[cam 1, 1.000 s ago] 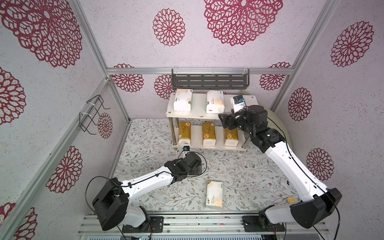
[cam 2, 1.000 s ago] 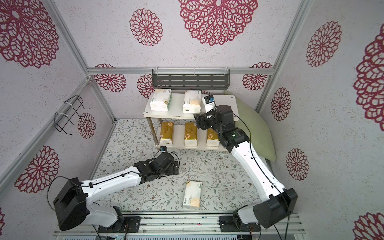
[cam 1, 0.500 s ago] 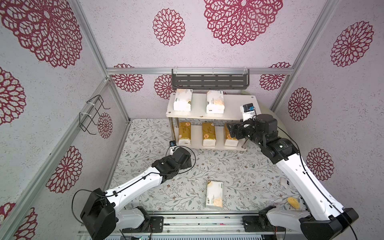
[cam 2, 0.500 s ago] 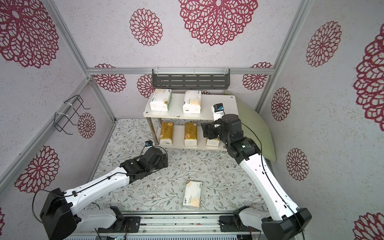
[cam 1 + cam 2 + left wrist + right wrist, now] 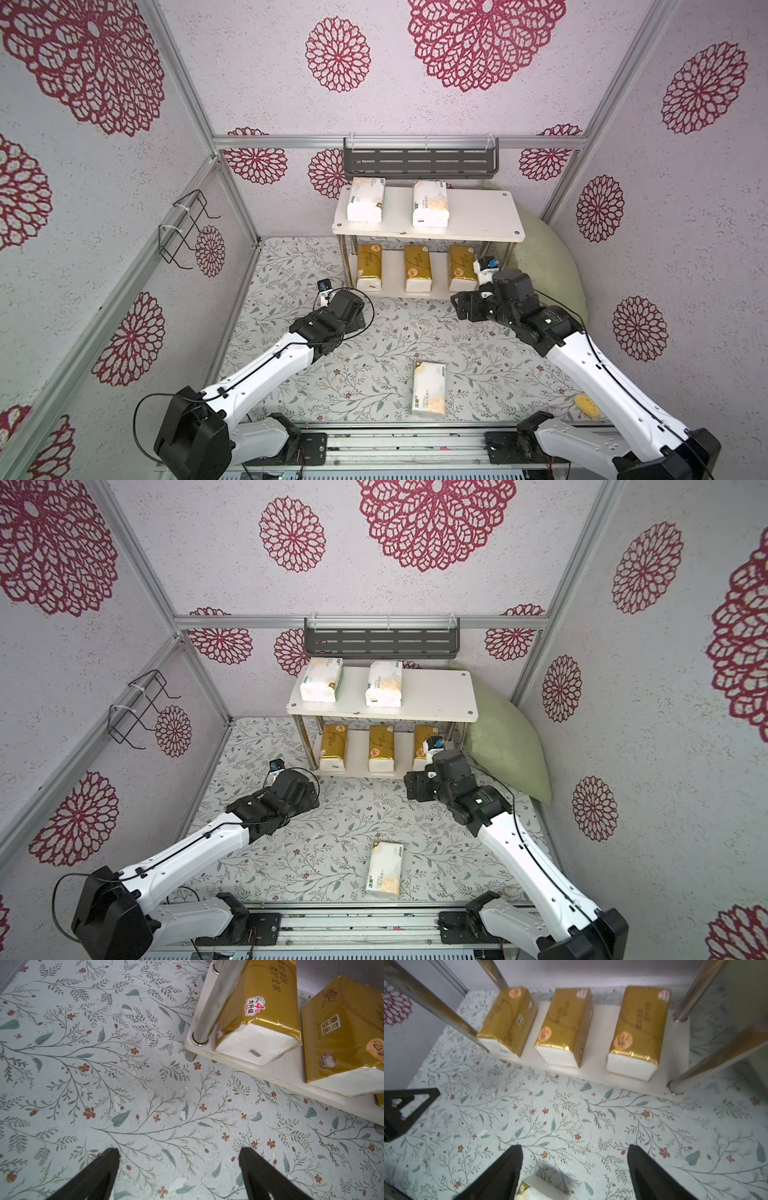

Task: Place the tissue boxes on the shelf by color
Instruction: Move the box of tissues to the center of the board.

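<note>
- Left hand (image 5: 179,1154) apart, empty, over the desk (image 5: 374,345)
- Right hand (image 5: 575,1153) apart, empty
- Gold tissue boxes (image 5: 417,272) on the shelf (image 5: 478,214) bottom tier, two white tissue boxes (image 5: 430,203) on top, third white box (image 5: 429,388) on the desk

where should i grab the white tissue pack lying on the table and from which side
Grip the white tissue pack across its two long sides at mid-length, coming straight down from above. It lies flat on the table with nothing beside it, and its width is the shorter span.
</note>
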`<state>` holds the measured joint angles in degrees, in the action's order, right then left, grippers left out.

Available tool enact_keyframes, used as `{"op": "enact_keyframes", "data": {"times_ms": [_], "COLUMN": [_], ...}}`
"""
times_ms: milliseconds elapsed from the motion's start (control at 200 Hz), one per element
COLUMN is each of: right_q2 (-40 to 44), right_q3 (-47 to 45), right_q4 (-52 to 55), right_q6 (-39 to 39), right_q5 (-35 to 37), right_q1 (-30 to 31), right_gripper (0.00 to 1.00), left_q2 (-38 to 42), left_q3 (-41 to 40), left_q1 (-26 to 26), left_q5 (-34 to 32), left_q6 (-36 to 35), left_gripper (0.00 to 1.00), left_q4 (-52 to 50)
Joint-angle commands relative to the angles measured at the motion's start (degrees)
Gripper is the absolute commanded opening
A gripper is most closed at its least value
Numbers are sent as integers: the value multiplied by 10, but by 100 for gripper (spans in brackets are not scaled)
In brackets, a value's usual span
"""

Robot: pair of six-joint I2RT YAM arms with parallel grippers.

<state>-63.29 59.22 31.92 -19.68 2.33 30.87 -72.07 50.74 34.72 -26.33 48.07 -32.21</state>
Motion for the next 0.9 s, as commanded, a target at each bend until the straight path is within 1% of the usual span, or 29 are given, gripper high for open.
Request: {"op": "enact_keyframes", "data": {"times_ms": [0, 145, 295, 345, 495, 715, 891], "right_q2": [-20, -38, -33, -30, -26, -30, -44], "right_q3": [-16, -43, -86, -95, -119, -140, -150], "right_q4": [7, 28, 41, 52, 67, 59, 50], "right_q6": [-52, -102, -163, -181, -231, -309, -354], "right_q5": [11, 13, -10, -8, -35, -66, -82], "right_q1": [33, 77, 104, 114, 144, 195, 235], "right_gripper": [87, 89, 91, 92, 99, 99, 99], "left_q2": [-15, -25, -32, -36, -41, -43, -43], "left_q3": [0, -2, -8, -7, -12, -13, -21], "left_q1": [-9, -14, -18, -19, -23, -30, -33], "left_q5": [11, 18, 30, 33, 41, 50, 56], "left_q6": [-5, -8, -10, -12, -19, -24, -26], "left_gripper": [97, 97, 97, 97, 97, 97, 97], "left_q4": [11, 24, 44, 46, 58, 71, 81]}}
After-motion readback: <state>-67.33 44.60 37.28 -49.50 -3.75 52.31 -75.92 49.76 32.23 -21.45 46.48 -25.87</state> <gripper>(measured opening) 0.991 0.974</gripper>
